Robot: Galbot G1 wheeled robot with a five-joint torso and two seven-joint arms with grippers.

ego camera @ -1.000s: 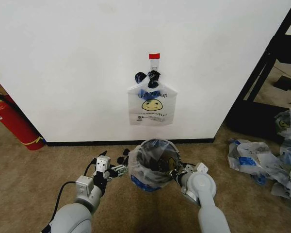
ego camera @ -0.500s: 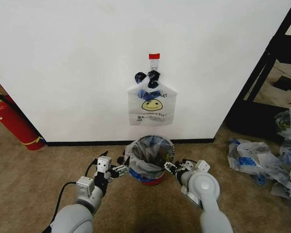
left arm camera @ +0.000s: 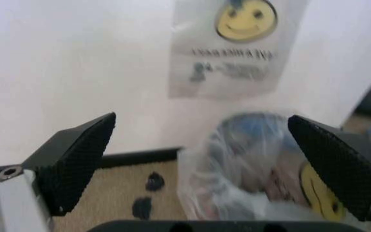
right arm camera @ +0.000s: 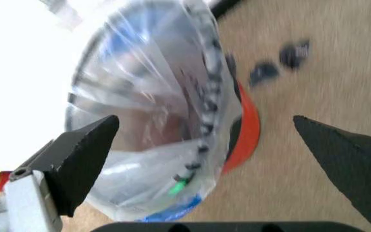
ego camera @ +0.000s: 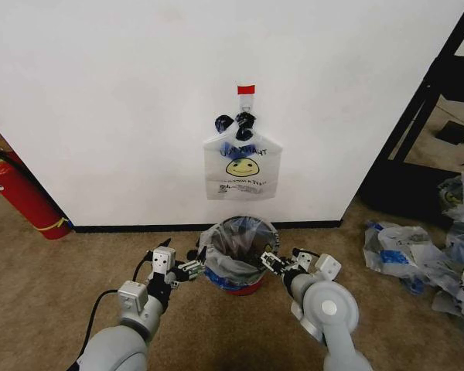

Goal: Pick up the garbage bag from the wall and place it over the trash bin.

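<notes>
The garbage bag point(ego camera: 236, 247), thin and translucent with a yellow smiley, is draped into and over the trash bin point(ego camera: 240, 284), a black mesh bin with a red base, on the carpet in front of the wall. My left gripper point(ego camera: 189, 269) stands open just left of the bin's rim. Open as well, my right gripper point(ego camera: 272, 263) sits just right of the rim. In the left wrist view the left gripper point(left arm camera: 202, 145) has its fingers point(left arm camera: 76, 159) wide apart with the bagged bin point(left arm camera: 250, 164) beyond them. The right wrist view shows the right gripper point(right arm camera: 205, 140) with the garbage bag point(right arm camera: 153, 121) and the bin's red base point(right arm camera: 247, 130) beyond it.
A smooth smiley bag point(ego camera: 242, 166) hangs from a clip on the wall above the bin. A red fire extinguisher point(ego camera: 19, 193) leans at the far left. Several bags point(ego camera: 425, 255) lie piled at the right beside a black frame point(ego camera: 417, 116). Small dark scraps point(left arm camera: 148, 191) dot the carpet.
The bag went from held at the bin's rim by the right gripper to hanging loose over the bin, so the red base shows. The right gripper has drawn slightly away from the rim.
</notes>
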